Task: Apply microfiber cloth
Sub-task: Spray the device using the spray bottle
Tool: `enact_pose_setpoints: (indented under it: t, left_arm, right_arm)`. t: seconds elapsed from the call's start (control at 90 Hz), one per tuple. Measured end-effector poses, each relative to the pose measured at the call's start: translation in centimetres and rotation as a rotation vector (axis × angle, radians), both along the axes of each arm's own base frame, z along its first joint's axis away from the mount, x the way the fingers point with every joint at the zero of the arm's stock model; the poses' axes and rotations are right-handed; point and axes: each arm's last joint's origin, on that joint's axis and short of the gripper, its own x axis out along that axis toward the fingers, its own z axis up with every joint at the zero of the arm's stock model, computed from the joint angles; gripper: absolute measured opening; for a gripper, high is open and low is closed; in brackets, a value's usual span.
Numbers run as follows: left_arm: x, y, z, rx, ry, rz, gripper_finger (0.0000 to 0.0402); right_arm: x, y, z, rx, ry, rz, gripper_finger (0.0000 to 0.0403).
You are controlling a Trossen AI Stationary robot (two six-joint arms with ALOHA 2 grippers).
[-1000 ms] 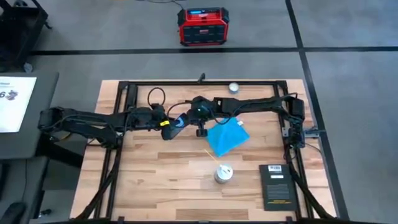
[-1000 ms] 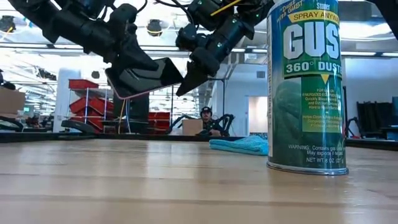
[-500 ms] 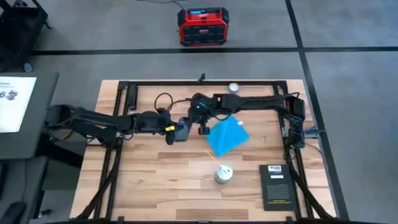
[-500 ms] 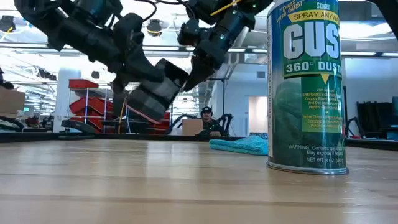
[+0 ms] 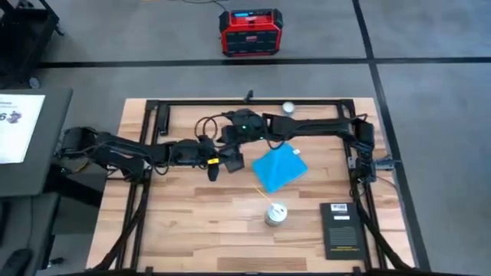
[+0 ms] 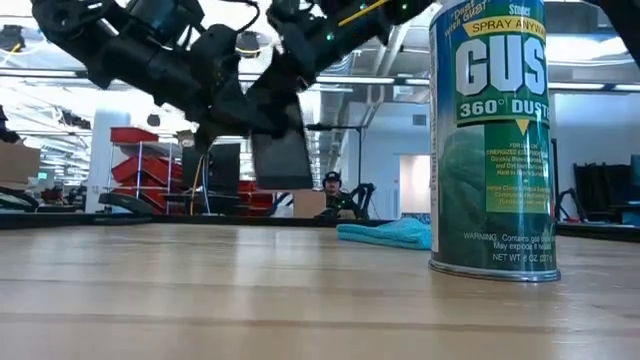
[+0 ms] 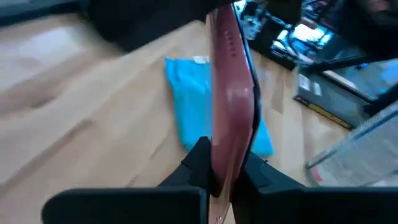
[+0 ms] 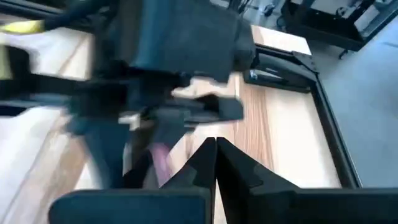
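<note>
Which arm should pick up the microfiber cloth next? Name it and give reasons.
Right, probably. The left gripper is shut on the phone, so it is occupied. The right gripper is shut but empty, and hovers near the microfiber cloth, which lies flat on the table.

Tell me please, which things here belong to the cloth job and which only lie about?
Belong to the job:
- microfiber cloth, flat on the table
- phone, clamped edge-on in the left tool
- right tool, shut and empty, beside the left one

Only lying about:
- duster spray can
- black booklet
- red box on the floor
</note>
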Motion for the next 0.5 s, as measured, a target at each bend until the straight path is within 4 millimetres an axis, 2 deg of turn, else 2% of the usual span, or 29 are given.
enact_pose_setpoints:
  t: [0.156,0.278,0.5]
  left_arm:
    - [-1.3,-0.2,1.1,0.053,0.022,0.027,0.0004]
    - [-2.2,-0.7,2.0,0.079,0.010,0.052,0.0004]
    - [-3.3,-1.7,3.2,0.160,-0.012,0.030,0.0004]
  right_arm:
    - [-0.6,0.0,0.9,-0.039,0.003,-0.031,0.0000]
    - [-1.6,0.0,2.5,-0.068,-0.007,-0.059,0.0000]
    - [-5.1,-0.3,5.6,-0.113,0.021,-0.134,0.0000]
